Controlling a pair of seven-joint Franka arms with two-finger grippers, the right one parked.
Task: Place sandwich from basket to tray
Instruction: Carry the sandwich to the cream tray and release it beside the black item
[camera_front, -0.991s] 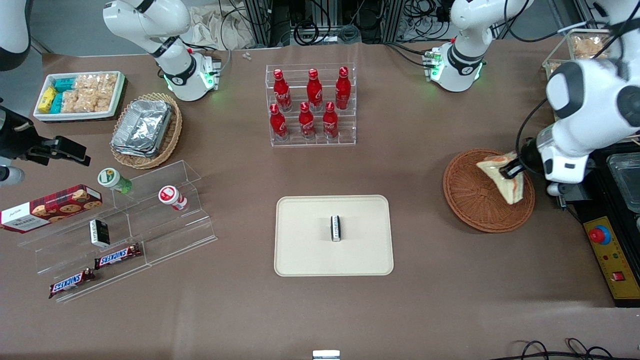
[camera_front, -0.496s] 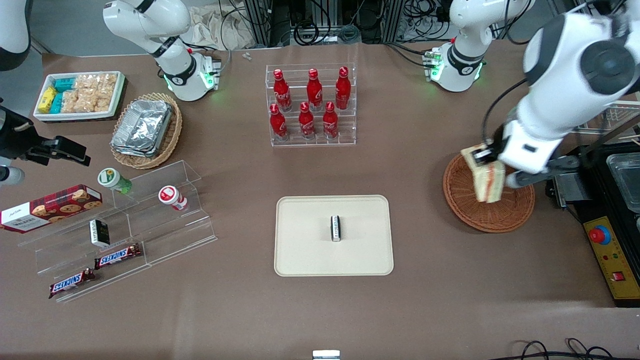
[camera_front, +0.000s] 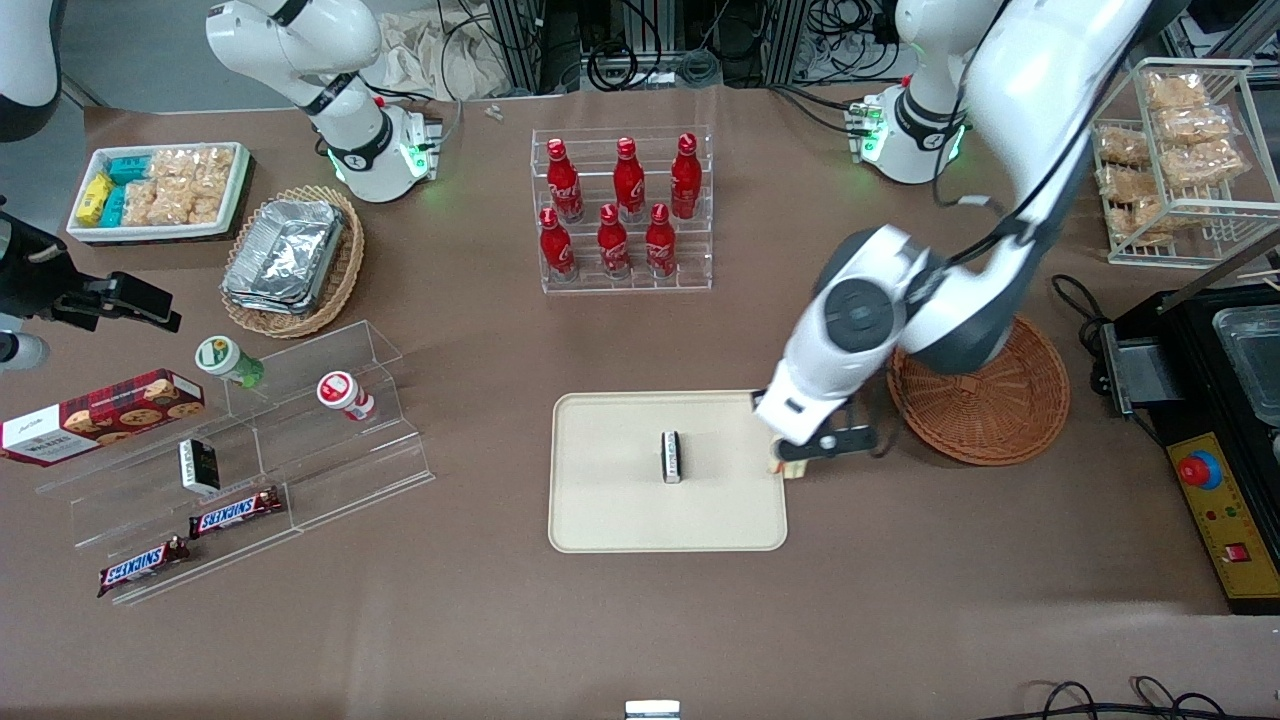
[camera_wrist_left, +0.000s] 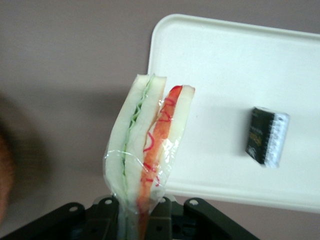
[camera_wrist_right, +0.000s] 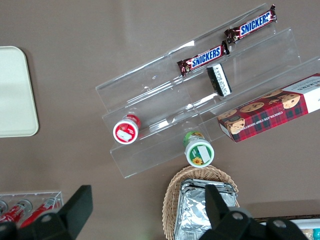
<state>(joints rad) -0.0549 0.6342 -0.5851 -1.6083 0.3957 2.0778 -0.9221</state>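
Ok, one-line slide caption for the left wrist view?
Gripper shut on the wrapped sandwich, carried over the tray edge near a small black packet.

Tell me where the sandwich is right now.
The sandwich is held in the left arm's end effector, shut on it above the tray's edge nearest the basket. A small dark packet lies mid-tray.

robot lab (bench-mounted arms (camera_front: 940, 300), cable tangles (camera_front: 640, 50)) staging snacks.
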